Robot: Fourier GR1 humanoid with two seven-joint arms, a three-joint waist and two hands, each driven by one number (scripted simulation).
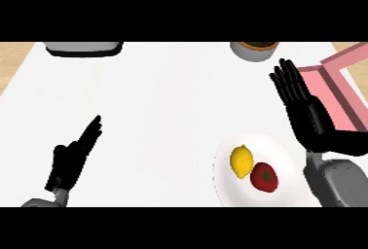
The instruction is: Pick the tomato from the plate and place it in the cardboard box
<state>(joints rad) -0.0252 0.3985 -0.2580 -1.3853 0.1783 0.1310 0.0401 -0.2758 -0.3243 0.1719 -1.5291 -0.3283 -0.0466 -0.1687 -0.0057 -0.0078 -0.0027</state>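
A red tomato [265,177] lies on a white plate [231,187] at the lower right, next to a yellow lemon [241,161]. My right hand [307,112] hovers above and to the right of the plate, fingers straight and pointing away from me, holding nothing. Just right of that hand stands a pink box [343,92] with its flap up, partly cut by the view's right edge. My left hand [72,158] rests open at the lower left, far from the plate.
A grey appliance [82,47] sits at the counter's far left edge. A grey pot [255,50] with a dark inside stands at the far edge, right of centre. Wooden floor shows past the white counter [158,107] at both far corners.
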